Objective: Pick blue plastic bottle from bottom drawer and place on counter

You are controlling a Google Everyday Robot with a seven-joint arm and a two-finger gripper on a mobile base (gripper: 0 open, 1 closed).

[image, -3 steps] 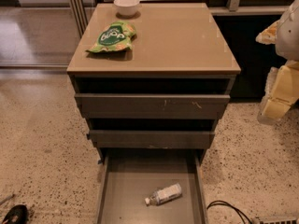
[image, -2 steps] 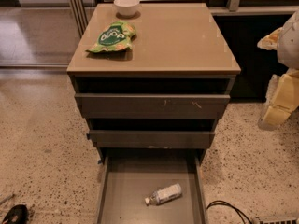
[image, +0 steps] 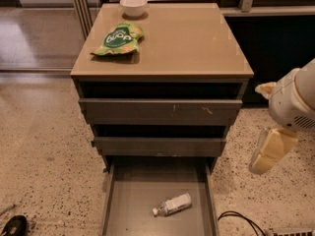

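There is one glossy tan-beige square counter (image: pixel 197 43). Beneath it are three grey drawers: two upper grey drawers (image: pixel 160 111) and one wide shallow bottom drawer (image: pixel 128 200). At six o'clock is one small clear blue plastic bottle (image: pixel 172 205). Near eleven o'clock are one green snack bag (image: pixel 118 39) and one small round white bowl (image: pixel 133 5). One cream two-finger gripper (image: pixel 269 151) hangs near four o'clock. One black cable (image: pixel 241 220) lies at five o'clock.
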